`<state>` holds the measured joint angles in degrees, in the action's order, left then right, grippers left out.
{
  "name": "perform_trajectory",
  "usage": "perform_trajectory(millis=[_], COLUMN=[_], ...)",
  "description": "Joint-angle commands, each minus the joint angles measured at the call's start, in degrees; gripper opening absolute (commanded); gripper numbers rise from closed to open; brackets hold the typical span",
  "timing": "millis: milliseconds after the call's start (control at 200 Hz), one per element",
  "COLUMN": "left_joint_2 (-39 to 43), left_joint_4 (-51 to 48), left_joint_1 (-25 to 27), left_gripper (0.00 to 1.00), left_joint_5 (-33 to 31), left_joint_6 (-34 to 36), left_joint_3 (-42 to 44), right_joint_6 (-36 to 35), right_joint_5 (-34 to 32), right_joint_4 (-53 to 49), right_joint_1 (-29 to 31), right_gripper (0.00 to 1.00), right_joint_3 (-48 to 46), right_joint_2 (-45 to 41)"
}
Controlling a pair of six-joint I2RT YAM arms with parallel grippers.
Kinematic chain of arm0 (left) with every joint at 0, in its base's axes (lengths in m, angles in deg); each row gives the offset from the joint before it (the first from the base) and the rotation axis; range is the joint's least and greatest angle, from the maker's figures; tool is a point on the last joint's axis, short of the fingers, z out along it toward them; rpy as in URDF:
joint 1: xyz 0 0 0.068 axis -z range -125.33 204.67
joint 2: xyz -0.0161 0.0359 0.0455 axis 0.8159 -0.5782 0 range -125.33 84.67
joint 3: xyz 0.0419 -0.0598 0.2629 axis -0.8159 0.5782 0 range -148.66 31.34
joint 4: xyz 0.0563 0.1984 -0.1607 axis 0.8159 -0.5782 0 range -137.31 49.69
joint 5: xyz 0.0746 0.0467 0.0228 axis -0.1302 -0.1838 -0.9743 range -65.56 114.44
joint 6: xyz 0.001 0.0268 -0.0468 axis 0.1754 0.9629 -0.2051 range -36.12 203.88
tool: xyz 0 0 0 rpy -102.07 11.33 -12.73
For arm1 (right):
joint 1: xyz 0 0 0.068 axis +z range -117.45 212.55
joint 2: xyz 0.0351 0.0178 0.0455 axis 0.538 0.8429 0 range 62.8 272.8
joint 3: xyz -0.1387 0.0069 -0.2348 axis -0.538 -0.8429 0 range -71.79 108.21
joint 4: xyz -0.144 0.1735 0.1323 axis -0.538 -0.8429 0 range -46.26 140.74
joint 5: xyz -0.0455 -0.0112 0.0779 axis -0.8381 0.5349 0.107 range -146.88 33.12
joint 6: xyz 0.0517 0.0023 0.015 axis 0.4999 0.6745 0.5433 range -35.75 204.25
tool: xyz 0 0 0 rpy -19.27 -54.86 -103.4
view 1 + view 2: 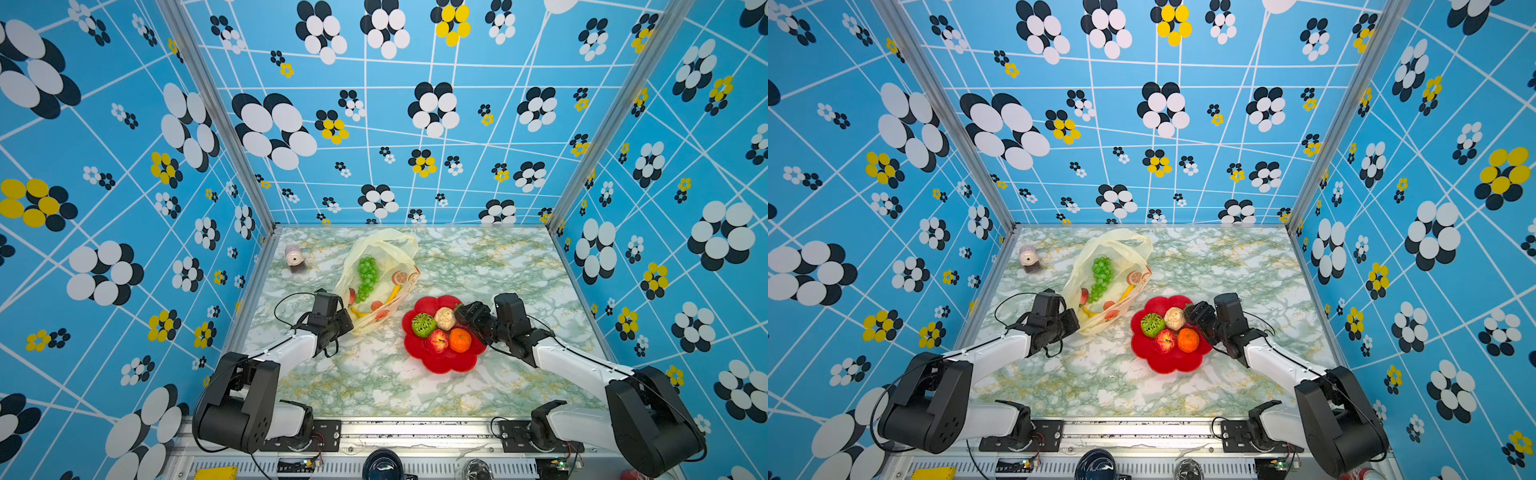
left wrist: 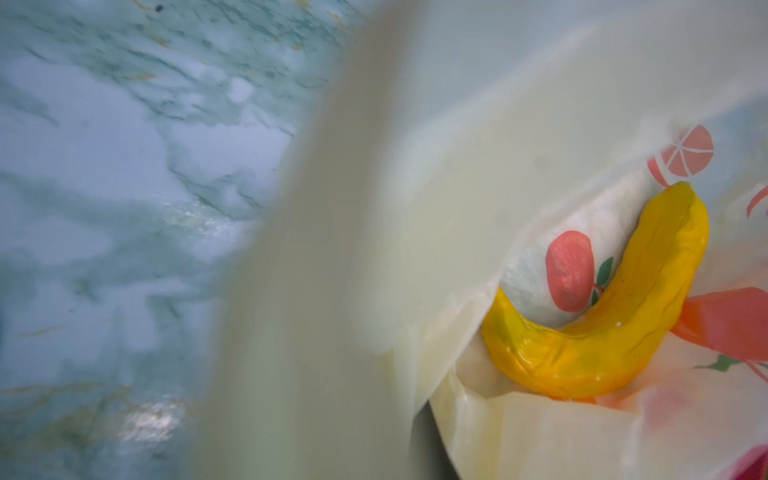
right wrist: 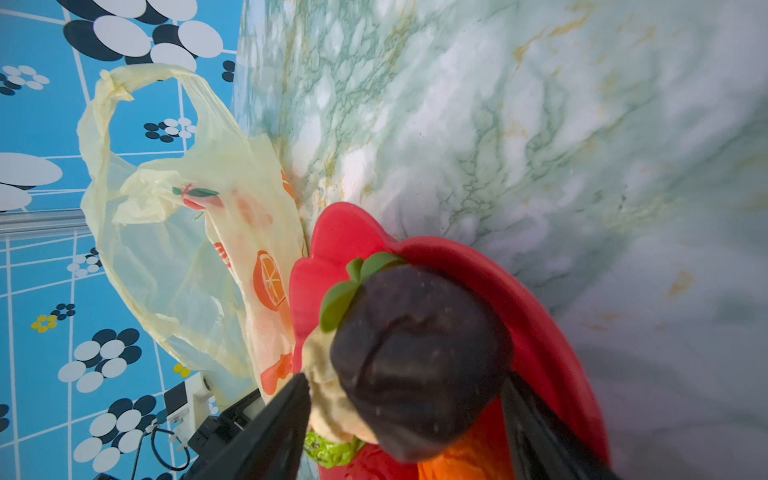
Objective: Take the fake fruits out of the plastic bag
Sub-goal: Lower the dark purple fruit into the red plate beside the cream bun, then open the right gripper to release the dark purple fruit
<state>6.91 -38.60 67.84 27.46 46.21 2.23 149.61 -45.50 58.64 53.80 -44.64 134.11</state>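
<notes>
The plastic bag (image 1: 384, 253) (image 1: 1119, 249) lies at the back left of the marble table, its mouth towards the back wall. Through its film show a green grape bunch (image 1: 367, 276), a banana (image 2: 602, 332) and a strawberry (image 1: 352, 296). My left gripper (image 1: 347, 322) is shut on the bag's near bottom corner; in the left wrist view its fingers are hidden behind the film. On the red plate (image 1: 449, 365) lie a green netted ball (image 1: 423, 325), a cream bulb (image 1: 445, 318), an apple (image 1: 436, 341) and an orange (image 1: 460, 340). My right gripper (image 3: 407, 376) stands open around a dark brown piece (image 3: 415, 361) over the plate's far right edge.
A small pink and white jar (image 1: 295, 257) lies on its side at the back left, near the wall. Patterned blue walls close in the table on three sides. The aluminium rail (image 1: 415, 428) with both arm bases runs along the front edge.
</notes>
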Motion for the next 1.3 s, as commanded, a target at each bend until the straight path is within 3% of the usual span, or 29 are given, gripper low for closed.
perform_trajectory(millis=[0, 190, 680, 1295], left_joint_2=[0.6, 0.7, -0.1, -2.1], left_joint_4=[-0.9, -1.0, -0.8, -0.9], left_joint_1=[0.2, 0.2, 0.1, 0.1], left_gripper=[0.06, 0.06, 0.06, 0.06], left_joint_5=[-1.1, -1.2, -0.5, 0.7], left_joint_6=[1.4, 1.5, 1.7, 2.8], left_joint_3=[-1.2, -1.1, -2.3, -4.3], right_joint_6=[-1.0, -1.7, -3.3, -5.8], right_joint_5=[-2.2, -3.9, -6.0, -6.5], right_joint_4=[-5.9, -9.3, -16.3, -21.7], right_joint_1=[0.4, 0.3, 0.5, 0.8], right_gripper=[0.75, 0.71, 0.46, 0.42], right_joint_3=[1.4, 1.5, 3.4, 4.6], right_joint_2=[-2.1, -4.7, -4.7, -7.4])
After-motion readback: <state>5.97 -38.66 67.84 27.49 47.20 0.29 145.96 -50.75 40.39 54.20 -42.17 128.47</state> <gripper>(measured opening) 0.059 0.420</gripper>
